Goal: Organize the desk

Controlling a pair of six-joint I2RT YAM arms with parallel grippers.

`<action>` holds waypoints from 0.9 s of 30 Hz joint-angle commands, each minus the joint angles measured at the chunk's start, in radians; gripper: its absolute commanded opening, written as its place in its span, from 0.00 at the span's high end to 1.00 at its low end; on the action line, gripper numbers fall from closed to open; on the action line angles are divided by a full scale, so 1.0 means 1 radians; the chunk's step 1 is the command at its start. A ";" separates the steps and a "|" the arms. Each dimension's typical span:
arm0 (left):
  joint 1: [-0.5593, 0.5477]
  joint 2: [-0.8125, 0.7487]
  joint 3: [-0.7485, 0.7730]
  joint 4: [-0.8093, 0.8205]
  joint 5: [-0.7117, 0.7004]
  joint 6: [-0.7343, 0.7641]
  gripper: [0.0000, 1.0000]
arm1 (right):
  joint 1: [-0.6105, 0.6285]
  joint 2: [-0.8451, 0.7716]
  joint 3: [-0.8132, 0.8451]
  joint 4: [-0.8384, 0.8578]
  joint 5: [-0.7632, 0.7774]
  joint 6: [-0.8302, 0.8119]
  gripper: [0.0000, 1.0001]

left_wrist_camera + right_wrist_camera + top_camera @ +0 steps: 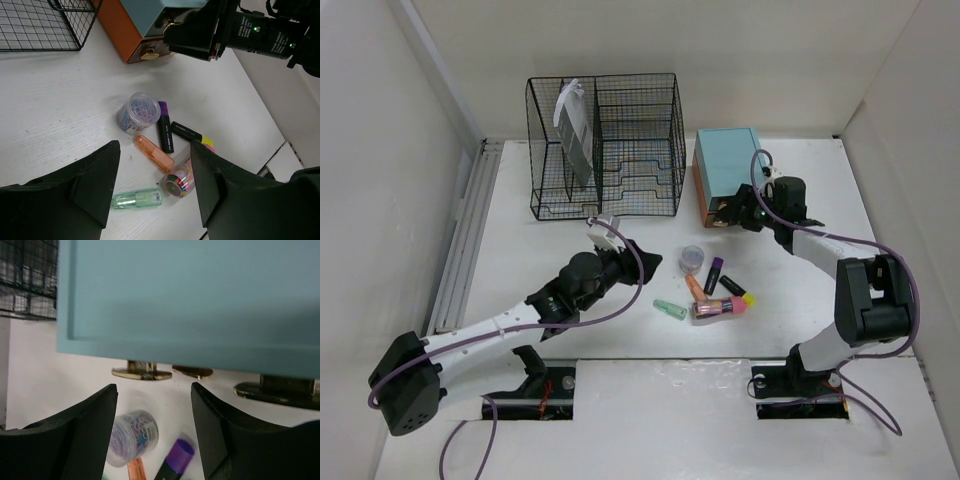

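white walls closed in the desk (520, 250), a broad white tabletop reaching from the arm bases to the far wall. at the far left a black wire rack (640, 130) stood on it, with a grey and white paper packet (572, 125) leaning in one left compartment. to its right sat a teal-topped drawer box (725, 158); we could not see into it. near the middle, a clear jar (136, 112) stood upright, full of coloured paper clips. a second small jar (179, 181) lay on its side, packed with multicoloured bits we could not name. between and around them lay a purple-capped marker (165, 127), a black marker (187, 132), an orange highlighter (155, 153) and a pale green capped piece (137, 198). the left gripper (155, 150) hung above this clutter, fingers apart, holding nothing. the right gripper (154, 390) faced the box's near front by its brass fittings, fingers likewise spread and empty.
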 commanded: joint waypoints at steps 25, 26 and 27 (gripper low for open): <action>-0.003 0.033 -0.015 0.070 -0.005 0.016 0.45 | 0.039 0.012 0.005 0.282 0.088 0.148 0.60; -0.003 0.033 -0.015 0.070 -0.005 0.016 0.45 | 0.039 0.012 0.005 0.282 0.088 0.148 0.63; -0.003 0.033 -0.015 0.070 -0.005 0.007 0.45 | 0.039 0.003 -0.006 0.282 0.088 0.148 0.65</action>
